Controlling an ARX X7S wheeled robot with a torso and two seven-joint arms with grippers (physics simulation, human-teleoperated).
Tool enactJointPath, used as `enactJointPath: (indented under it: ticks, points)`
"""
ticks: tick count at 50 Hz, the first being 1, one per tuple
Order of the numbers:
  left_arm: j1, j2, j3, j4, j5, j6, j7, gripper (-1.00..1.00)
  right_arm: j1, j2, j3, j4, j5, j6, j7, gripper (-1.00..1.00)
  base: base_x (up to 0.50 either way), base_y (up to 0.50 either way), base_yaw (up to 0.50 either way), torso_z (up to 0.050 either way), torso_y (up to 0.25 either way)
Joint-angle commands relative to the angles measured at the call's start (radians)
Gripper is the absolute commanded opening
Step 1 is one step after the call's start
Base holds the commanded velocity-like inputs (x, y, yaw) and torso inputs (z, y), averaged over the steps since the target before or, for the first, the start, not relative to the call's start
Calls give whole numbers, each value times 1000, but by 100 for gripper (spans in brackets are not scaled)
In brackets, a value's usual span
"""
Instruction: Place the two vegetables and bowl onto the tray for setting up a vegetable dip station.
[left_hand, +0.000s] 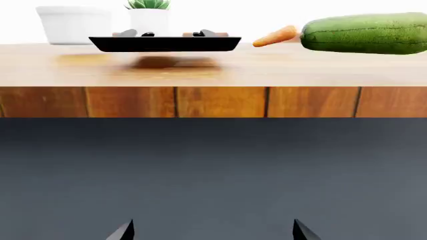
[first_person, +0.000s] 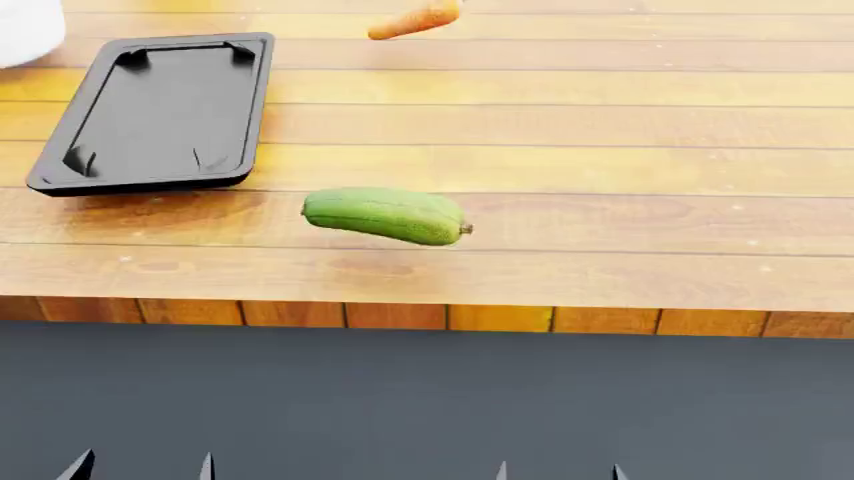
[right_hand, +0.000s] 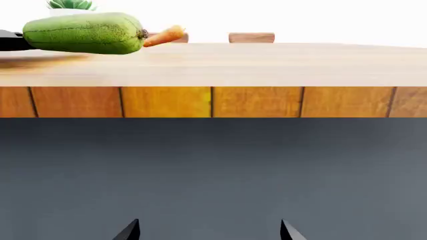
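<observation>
Nothing has been lifted yet, so the task looks to be at its very start. At the far left corner of the wooden table (first_person: 601, 120) a sliver of the white bowl (first_person: 27, 30) shows, smooth, straight-sided and thick-rimmed. Just beside it lies the tray (first_person: 254, 110), long, matte black, with rounded corners, a raised rim and nothing in it. To its right, near the front edge, rests the cucumber (first_person: 384, 215), plump, glossy green, with a brown stem tip. The carrot (first_person: 414, 20), slim, tapered and orange, sits farther back toward the far edge. Both arms hang below the table's front edge: the left gripper (left_hand: 213, 231) and the right gripper (right_hand: 208, 231) each show two dark fingertips spread wide, holding nothing. The next move probably calls for raising an arm over the table edge; the cucumber's round, slick body would need a centred grasp.
</observation>
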Motion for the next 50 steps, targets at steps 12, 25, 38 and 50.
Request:
enactJointPath:
  ticks: [12,25,38,50]
  points:
    - [-7,-40,55,-10,-32,11,-64,100,6,58,-54,7,86,5,55,100,0,0,0,0,0]
    - [4,-64,65,11,-98,24,-70,100,-2,79,-87,1,85,-24,71,100,46,159,0,0,0]
    - [-8,-74,84,9,-118,17,-96,100,-6,93,-94,-3,110,-28,89,100,155,500,0,0,0]
    - [10,-95,100,14,-122,48,-111,100,-12,106,-112,-10,117,-29,108,100,10,391,0,0,0]
